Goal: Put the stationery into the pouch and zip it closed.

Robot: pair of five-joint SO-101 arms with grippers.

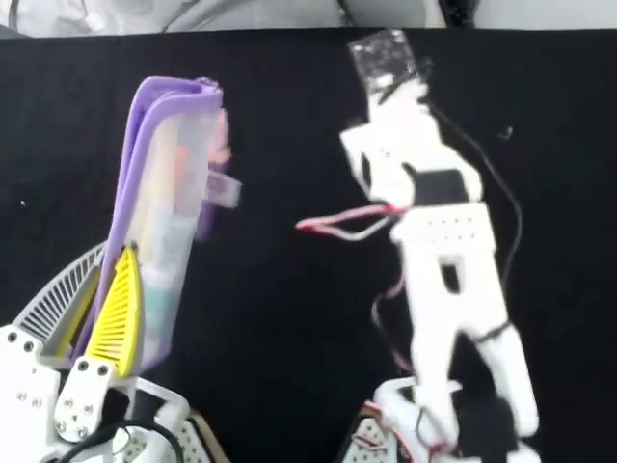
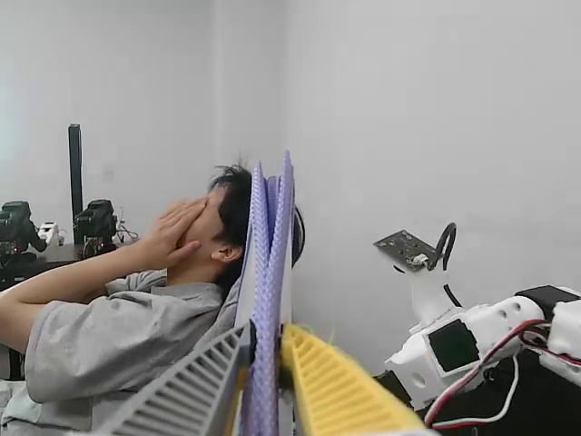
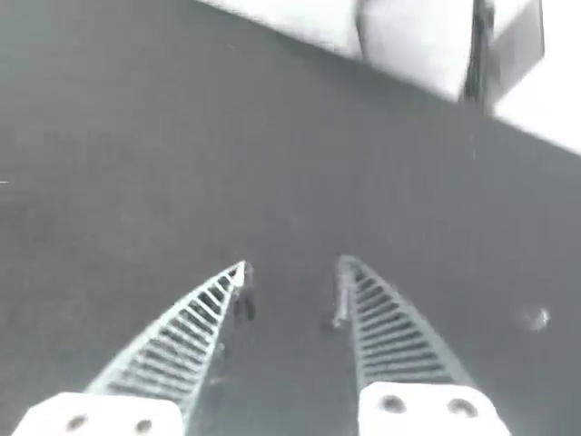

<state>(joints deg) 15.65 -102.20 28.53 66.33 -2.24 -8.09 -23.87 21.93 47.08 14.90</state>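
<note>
Two tools on my rig, so here's both. Left tool (image 1: pixel 114 256) is pinching the pouch (image 1: pixel 169 193) near its lower end, yellow finger (image 1: pixel 120 309) on one side and the white ribbed finger (image 1: pixel 58 294) on the other, both pressed flat against it. Pouch is held up in the air off the desk (image 1: pixel 280 328), standing on end and leaning a little, with purple trim along one long edge and the clear side facing my right arm. Through that clear side I can make out stationery (image 1: pixel 174 169) inside, white and teal bits mostly, with a little orange, can't tell exactly what each one is. Small pale tab (image 1: pixel 225 189) sticks out from the pouch's side, toward its upper part. Can't tell whether the zip is shut. Right tool (image 3: pixel 292 268) is spread, fingers apart and pointing down at the black desk, well apart from the pouch, over on the other side of the desk.
</note>
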